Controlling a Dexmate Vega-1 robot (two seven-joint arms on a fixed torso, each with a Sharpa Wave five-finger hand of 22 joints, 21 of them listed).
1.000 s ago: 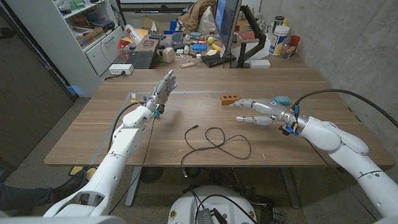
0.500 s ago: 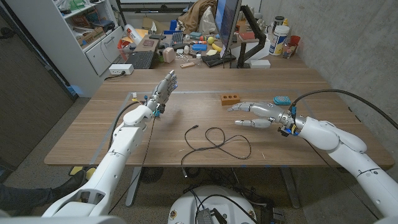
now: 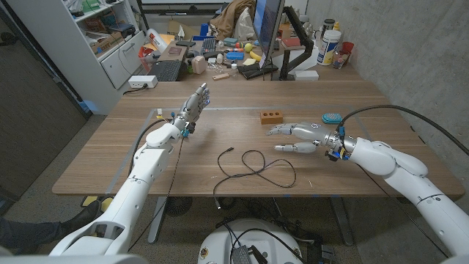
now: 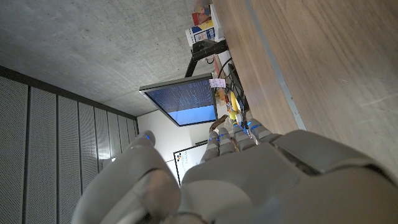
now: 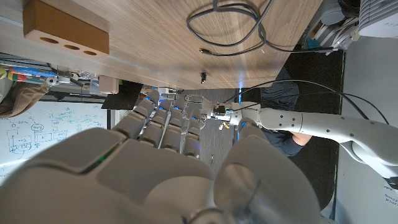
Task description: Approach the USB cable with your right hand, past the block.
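**Right hand reaches over the surface between block and cable**

No brand, label or legible writing can be made out on the task's things. The whiteboard seen in the right wrist view carries handwritten marks too small to read, and the screen in the left wrist view shows lines of text that are also unreadable.

The white right hand point(image 3: 302, 136) is stretched out over the brown wooden surface point(image 3: 110, 165), its fingers point(image 3: 278, 131) extended and slightly apart, holding nothing and touching nothing that the pictures show. It lies just on the near side of the small orange-brown rectangular block with three round holes point(image 3: 272, 117); the fingertips point toward the middle of the surface, close beside the block but apart from it. In the right wrist view the block point(image 5: 65, 34) sits beyond the hand's knuckles point(image 5: 155, 134).

The thin black USB cable point(image 3: 253, 167) lies in loose loops on the surface, nearer the robot than the block and to the left of the right hand's fingertips, with one plug end point(image 3: 230, 149) pointing away from the loops. The hand is near the cable but apart from it. The right wrist view shows the cable's loops point(image 5: 233, 25) on the wood.

The white left hand point(image 3: 192, 106) is raised over the far left part of the surface, fingers straight and close together, holding nothing. A small turquoise object point(image 3: 332, 117) lies on the surface behind the right wrist.
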